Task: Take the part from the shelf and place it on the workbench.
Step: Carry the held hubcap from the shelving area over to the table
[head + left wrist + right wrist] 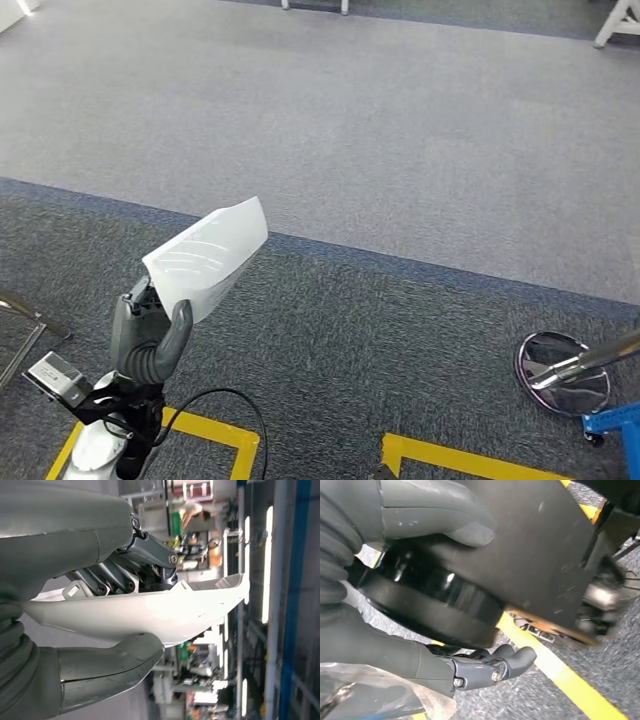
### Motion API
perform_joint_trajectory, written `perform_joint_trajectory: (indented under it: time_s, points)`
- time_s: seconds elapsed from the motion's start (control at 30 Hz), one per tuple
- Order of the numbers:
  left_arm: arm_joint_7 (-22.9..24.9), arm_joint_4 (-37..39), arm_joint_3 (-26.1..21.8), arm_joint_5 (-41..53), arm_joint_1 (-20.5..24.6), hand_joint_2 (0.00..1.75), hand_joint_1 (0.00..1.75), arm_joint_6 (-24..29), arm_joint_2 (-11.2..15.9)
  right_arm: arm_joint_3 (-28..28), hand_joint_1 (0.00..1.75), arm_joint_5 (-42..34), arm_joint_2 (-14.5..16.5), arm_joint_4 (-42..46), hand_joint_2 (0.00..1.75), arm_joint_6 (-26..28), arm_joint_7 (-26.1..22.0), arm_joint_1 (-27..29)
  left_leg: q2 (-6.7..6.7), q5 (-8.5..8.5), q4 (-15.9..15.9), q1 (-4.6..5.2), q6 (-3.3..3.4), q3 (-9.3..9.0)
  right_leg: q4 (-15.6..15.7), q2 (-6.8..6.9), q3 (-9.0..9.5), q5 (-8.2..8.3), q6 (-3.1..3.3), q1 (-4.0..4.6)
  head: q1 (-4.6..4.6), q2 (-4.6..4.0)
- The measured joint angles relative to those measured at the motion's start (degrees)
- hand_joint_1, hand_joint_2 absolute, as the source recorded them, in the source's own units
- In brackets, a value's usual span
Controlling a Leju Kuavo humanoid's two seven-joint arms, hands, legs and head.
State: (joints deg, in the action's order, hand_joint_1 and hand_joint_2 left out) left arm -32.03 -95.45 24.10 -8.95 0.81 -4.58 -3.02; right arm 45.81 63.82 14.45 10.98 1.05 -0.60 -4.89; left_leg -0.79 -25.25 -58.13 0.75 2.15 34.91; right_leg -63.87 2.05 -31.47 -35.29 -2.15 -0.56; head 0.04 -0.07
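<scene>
A: Part (207,255) location?

B: I am seeing the white part raised over the grey carpet floor (377,130), the left hand (147,340) gripping its lower end, thumb on one face and fingers (113,577) on the other.

A: Right hand (414,605)?

B: I am seeing it hanging low above a yellow floor line (561,675), thumb and fingers apart, holding nothing.

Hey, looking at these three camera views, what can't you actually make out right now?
- Right hand: right wrist view, whether it holds anything; dark robot body parts crowd it, with motion blur.
- White part: its gripped end is hidden by the left hand in the head view.
- Blue stand: cut off by the head view's edge.
- Workbench: whereabouts unknown.
</scene>
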Motion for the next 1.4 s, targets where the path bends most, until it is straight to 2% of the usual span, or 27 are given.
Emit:
perform_joint_trajectory:
  time_s: [0.07, 0.1, 0.13, 0.17, 0.2, 0.27, 0.33, 0.4, 0.47, 0.53, 0.6, 0.63, 0.67, 0.7, 0.77, 0.83, 0.9, 0.93, 1.0, 1.07, 1.1, 1.13, 1.17, 1.2, 1.27, 1.33, 1.4]
  points:
    - [0.01, 0.12, 0.07, 0.14, 0.13, 1.75, 1.75, 0.02, 0.02, 0.01, 0.0, -0.09, -0.01, 0.01, 1.75, -0.02, -0.15, -0.07, 1.41, -0.07, -0.01, -0.1, 0.27, -0.04, -7.67, -1.76, -4.54, -2.59, -0.3, -0.1, 0.16, 0.0]
    - [0.0, 0.22, 0.09, 0.26, 0.12, 1.75, 1.75, 0.03, 0.04, 0.01, 0.0, -0.13, -0.02, 0.01, 1.75, -0.02, -0.2, -0.18, 2.18, -0.12, -0.03, -0.12, 0.3, -0.1, -10.07, -1.91, -6.31, -2.74, -0.43, -0.12, 0.17, 0.0]
    - [-0.01, 0.33, 0.12, 0.38, 0.11, 1.75, 1.75, 0.07, 0.07, 0.01, 0.0, -0.14, -0.02, 0.02, 1.75, -0.02, -0.25, -0.29, 3.01, -0.18, -0.07, -0.15, 0.28, -0.2, -10.41, -1.96, -7.11, -1.73, -0.53, -0.15, 0.17, 0.0]
    - [-0.02, 0.42, 0.16, 0.5, 0.1, 1.75, 1.75, 0.14, 0.08, 0.01, 0.0, -0.11, -0.02, 0.02, 1.75, -0.02, -0.19, -0.33, 3.89, -0.27, -0.14, -0.23, 0.17, -0.35, -8.62, -2.13, -6.84, 0.31, -0.61, -0.22, 0.16, 0.0]
    - [-0.04, 0.48, 0.2, 0.63, 0.11, 1.75, 1.75, 0.25, 0.08, 0.0, 0.0, -0.07, -0.02, 0.02, 1.75, -0.02, -0.14, -0.26, 4.8, -0.44, -0.3, -0.34, -0.02, -0.51, -5.04, -2.75, -5.64, 2.98, -0.7, -0.37, 0.16, 0.0]
    - [-0.08, 0.52, 0.26, 0.8, 0.17, 1.75, 1.75, 0.46, 0.06, 0.0, 0.0, 0.01, -0.02, 0.01, 1.75, -0.03, -0.04, -0.06, 6.48, -0.82, -0.89, -0.48, -0.62, -0.39, 1.65, -5.4, -2.84, 5.98, -0.68, -0.75, 0.21, 0.0]
    - [-0.14, 0.55, 0.33, 0.87, 0.22, 1.75, 1.75, 0.55, 0.07, 0.0, 0.0, 0.06, -0.02, -0.01, 1.75, -0.04, 0.04, 0.03, 7.8, -0.79, -1.26, -0.63, -1.29, 0.18, 4.11, -6.88, -1.53, 5.95, -0.14, -0.82, 0.2, 0.0]
    - [-0.2, 0.56, 0.38, 0.89, 0.14, 1.75, 1.75, 0.56, 0.11, 0.0, 0.0, 0.11, 0.0, -0.01, 1.75, -0.08, 0.07, -0.03, 8.45, -0.61, -1.28, -0.82, -1.87, 0.54, 4.47, -5.82, -1.19, 6.0, 0.58, -0.73, 0.18, 0.0]
    - [-0.22, 0.56, 0.4, 0.89, 0.21, 1.75, 1.75, 0.56, 0.15, 0.0, 0.0, 0.16, 0.04, -0.01, 1.75, -0.12, 0.06, -0.09, 5.88, -1.75, -3.11, -0.63, -2.39, 1.35, 4.83, -4.37, -0.71, 6.05, 1.23, -0.8, -0.15, 0.0]
    - [-0.28, 0.57, 0.45, 0.9, 0.4, 1.75, 1.75, 0.57, 0.16, 0.0, 0.0, 0.18, 0.05, -0.01, 1.75, -0.13, 0.06, 0.04, 2.4, -4.77, -9.17, -0.59, -2.9, 4.15, 5.05, -2.64, -0.24, 5.84, 1.82, -0.72, -0.51, 0.0]
    - [-0.5, 0.6, 0.49, 1.16, 0.41, 1.75, 1.75, 0.68, 0.22, 0.0, 0.0, 0.22, 0.01, -0.01, 1.75, -0.14, 0.07, 0.15, 1.51, -7.01, -15.71, -0.91, -3.26, 7.42, 5.04, -0.83, 0.0, 5.53, 2.08, -0.6, -0.54, 0.0]
    - [-0.73, 0.62, 0.51, 1.51, 0.39, 1.75, 1.75, 0.8, 0.27, 0.0, 0.0, 0.26, -0.02, -0.01, 1.75, -0.15, 0.08, 0.14, 1.41, -6.77, -16.72, -1.03, -3.35, 7.99, 5.04, 0.0, 0.13, 5.38, 2.1, -0.58, -0.55, 0.0]
    - [-1.01, 0.63, 0.54, 1.96, 0.4, 1.75, 1.75, 0.96, 0.33, 0.0, 0.0, 0.31, -0.02, -0.01, 1.75, -0.16, 0.1, 0.1, 1.27, -5.54, -15.66, -1.09, -3.36, 7.51, 5.04, 0.75, 0.31, 5.21, 2.06, -0.57, -0.56, 0.0]
    - [-1.31, 0.64, 0.6, 2.46, 0.42, 1.75, 1.75, 1.12, 0.37, 0.0, 0.0, 0.38, -0.02, -0.01, 1.75, -0.17, 0.13, 0.06, 0.74, -3.49, -12.46, -1.08, -3.23, 5.91, 5.04, 1.49, 0.61, 5.0, 1.99, -0.56, -0.56, 0.0]
    - [-1.79, 0.64, 0.75, 3.21, 0.55, 1.75, 1.75, 1.34, 0.42, -0.01, 0.0, 0.48, -0.01, -0.01, 1.75, -0.2, 0.19, 0.04, -1.72, -0.54, -5.04, -0.58, -2.73, 2.15, 5.07, 2.79, 1.23, 4.47, 1.62, -0.42, -0.59, 0.0]
    - [-2.04, 0.63, 0.92, 3.55, 0.74, 1.75, 1.75, 1.44, 0.46, -0.02, 0.0, 0.51, 0.0, -0.01, 1.75, -0.23, 0.24, 0.07, -3.36, -0.23, -1.6, 0.05, -2.12, 0.51, 5.23, 4.06, 1.63, 4.07, 0.98, -0.16, -0.55, 0.0]
    - [-2.11, 0.61, 0.98, 3.67, 0.78, 1.75, 1.75, 1.49, 0.54, -0.04, 0.0, 0.52, 0.0, 0.01, 1.75, -0.27, 0.26, 0.02, -2.39, -0.4, -1.2, 0.16, -1.54, 0.41, 5.5, 5.25, 2.07, 3.74, 0.33, -0.05, -0.45, 0.0]
    - [-2.13, 0.59, 0.98, 3.71, 0.75, 1.75, 1.75, 1.51, 0.58, -0.05, 0.0, 0.54, -0.01, 0.02, 1.75, -0.29, 0.26, -0.04, -1.66, -0.33, -0.89, 0.04, -1.28, 0.23, 5.34, 4.77, 2.2, 3.38, 0.03, -0.1, -0.39, 0.0]
    - [-2.23, 0.57, 1.04, 3.84, 0.9, 1.75, 1.75, 1.54, 0.6, -0.13, 0.0, 0.59, -0.02, 0.04, 1.75, -0.33, 0.26, -0.14, -0.3, -0.17, -0.39, -0.38, -0.65, -0.19, 2.0, 1.71, 0.7, 1.32, -0.37, -0.26, -0.08, 0.0]
    - [-2.42, 0.57, 1.2, 4.03, 1.06, 1.75, 1.75, 1.56, 0.58, -0.24, 0.0, 0.57, -0.02, 0.04, 1.75, -0.39, 0.17, -0.14, 1.05, -0.2, -0.34, -0.53, -0.24, -0.25, -5.33, -1.25, -3.29, -1.65, -0.46, -0.32, 0.26, 0.0]
    - [-2.52, 0.57, 1.26, 4.1, 1.05, 1.75, 1.75, 1.59, 0.58, -0.3, 0.0, 0.55, -0.02, 0.05, 1.75, -0.41, 0.15, -0.24, 1.82, -0.24, -0.35, -0.53, -0.15, -0.28, -8.61, -1.7, -5.34, -2.4, -0.49, -0.31, 0.31, 0.0]
    - [-2.63, 0.57, 1.29, 4.14, 1.03, 1.75, 1.75, 1.62, 0.58, -0.34, 0.0, 0.53, -0.02, 0.05, 1.75, -0.42, 0.13, -0.35, 2.62, -0.27, -0.36, -0.51, -0.11, -0.34, -10.13, -1.87, -6.64, -2.07, -0.5, -0.29, 0.32, 0.0]
    - [-2.76, 0.57, 1.31, 4.18, 1.0, 1.75, 1.75, 1.69, 0.59, -0.4, 0.0, 0.52, -0.02, 0.06, 1.75, -0.42, 0.14, -0.46, 3.52, -0.32, -0.38, -0.52, -0.11, -0.45, -9.55, -1.98, -6.95, -0.62, -0.48, -0.3, 0.34, 0.0]
    - [-2.9, 0.57, 1.32, 4.24, 0.99, 1.75, 1.75, 1.78, 0.59, -0.45, 0.0, 0.54, -0.02, 0.06, 1.75, -0.41, 0.19, -0.48, 4.44, -0.38, -0.42, -0.55, -0.18, -0.59, -6.88, -2.34, -6.23, 1.76, -0.43, -0.37, 0.35, 0.0]
    - [-3.11, 0.57, 1.34, 4.42, 1.01, 1.75, 1.75, 2.0, 0.59, -0.53, 0.0, 0.54, -0.02, 0.05, 1.75, -0.4, 0.25, -0.28, 6.15, -0.58, -0.73, -0.59, -0.54, -0.6, 0.45, -4.99, -3.56, 5.85, -0.33, -0.75, 0.33, 0.0]
    - [-3.22, 0.55, 1.36, 4.62, 1.02, 1.75, 1.75, 2.18, 0.59, -0.56, 0.0, 0.46, -0.02, 0.04, 1.75, -0.39, 0.26, -0.13, 7.54, -0.59, -1.03, -0.73, -1.18, -0.07, 4.26, -7.3, -1.77, 6.66, -0.07, -0.95, 0.29, 0.0]
    - [-3.35, 0.53, 1.38, 4.72, 0.86, 1.75, 1.75, 2.34, 0.63, -0.57, 0.0, 0.37, -0.01, 0.04, 1.75, -0.39, 0.25, -0.13, 8.82, -0.34, -0.97, -0.96, -1.88, 0.37, 4.78, -6.73, -1.18, 6.32, 0.42, -0.87, 0.27, 0.0]
